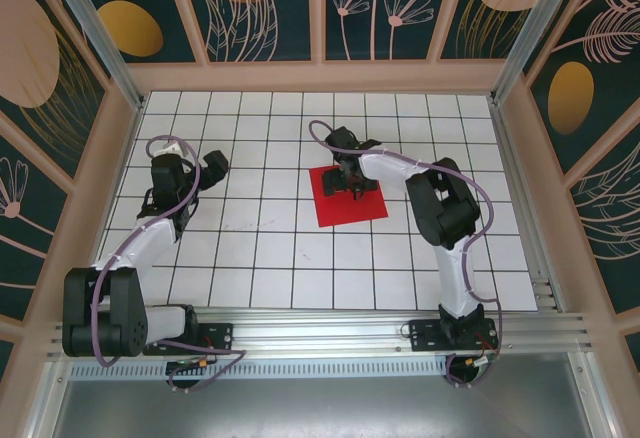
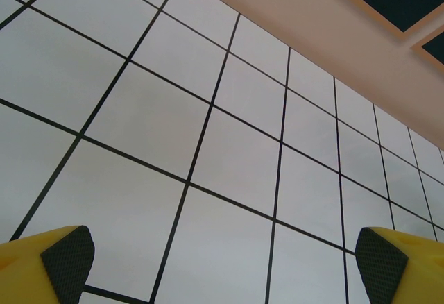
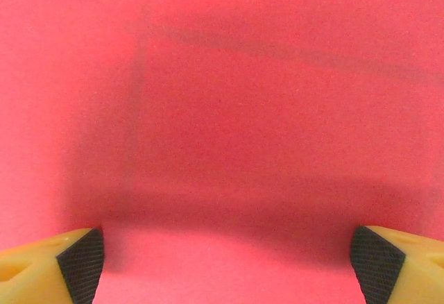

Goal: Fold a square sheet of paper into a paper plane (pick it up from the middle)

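**Red sheet flat on the worktop, both sets of jaws released**

At the left, the left arm (image 1: pixel 150 228) reached up over the white, black-lined grid of the worktop (image 1: pixel 270 248), its lilac cable (image 1: pixel 165 145) looping above the wrist. The left jaws stood spread wide over bare tiles, well apart from the paper and grasping nothing. In the left wrist view their yellow fingers with black pads (image 2: pixel 66 255) sat at the two lower corners, and a pale wooden rail (image 2: pixel 312 12) bordered the tiles (image 2: pixel 152 116) beyond.

Nothing lay between the arms but bare grid. Dark panels (image 1: pixel 260 3) painted with leaves and flowers walled the cell.

Right of centre lay the square sheet of paper (image 1: pixel 345 206), plain bright red, flat and turned slightly askew to the grid lines. The right arm (image 1: pixel 440 203) bent over it, covering its far edge. The right jaws were released too, pads (image 3: pixel 82 259) wide apart low over the sheet (image 3: pixel 222 110); whether they touched it could not be told. A soft shadow darkened the red surface there.
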Available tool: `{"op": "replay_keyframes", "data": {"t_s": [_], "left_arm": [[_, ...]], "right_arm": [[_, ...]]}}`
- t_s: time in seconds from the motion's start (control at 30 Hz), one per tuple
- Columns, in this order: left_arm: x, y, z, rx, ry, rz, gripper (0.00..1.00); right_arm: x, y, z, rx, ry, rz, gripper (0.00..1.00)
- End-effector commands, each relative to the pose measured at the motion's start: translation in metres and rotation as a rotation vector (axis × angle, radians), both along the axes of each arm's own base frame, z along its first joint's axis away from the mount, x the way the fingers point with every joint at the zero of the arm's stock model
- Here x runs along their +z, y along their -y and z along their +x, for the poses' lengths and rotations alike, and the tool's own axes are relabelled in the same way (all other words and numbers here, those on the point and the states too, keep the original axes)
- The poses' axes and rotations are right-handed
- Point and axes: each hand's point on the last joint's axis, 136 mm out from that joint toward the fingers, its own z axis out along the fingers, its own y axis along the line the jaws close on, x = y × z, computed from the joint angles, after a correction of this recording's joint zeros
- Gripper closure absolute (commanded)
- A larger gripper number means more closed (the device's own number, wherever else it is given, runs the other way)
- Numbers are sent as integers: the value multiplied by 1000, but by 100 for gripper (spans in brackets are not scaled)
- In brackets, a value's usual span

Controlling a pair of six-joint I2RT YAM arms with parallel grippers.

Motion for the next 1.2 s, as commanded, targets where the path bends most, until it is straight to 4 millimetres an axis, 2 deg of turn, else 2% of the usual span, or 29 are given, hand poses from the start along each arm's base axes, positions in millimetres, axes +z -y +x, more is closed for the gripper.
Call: {"op": "replay_keyframes", "data": {"t_s": [0.0,0.43,0.63,0.7,0.8,0.9,1.0,1.17], "left_arm": [[1,-2,3,-5,0,12,1],[0,-1,3,-7,-6,11,2],[-2,-1,2,-7,-10,7,1],[-2,0,2,-12,-9,3,1],[-1,5,2,-35,-9,-12,2],[-2,15,1,-82,-15,-55,2],[-2,29,0,-143,-10,-120,2],[-2,51,-7,-214,4,-274,8]], "right_arm": [[-60,26,-47,3,-202,-106,9],[-65,30,-50,-13,-208,-120,20],[-52,23,-43,-25,-179,-82,26],[-42,16,-39,-27,-161,-42,31],[-28,1,-33,-32,-143,50,45],[-4,-26,-29,-18,-129,208,61],[26,-55,-28,3,-118,407,71],[79,-86,-26,51,-94,685,76]]}}
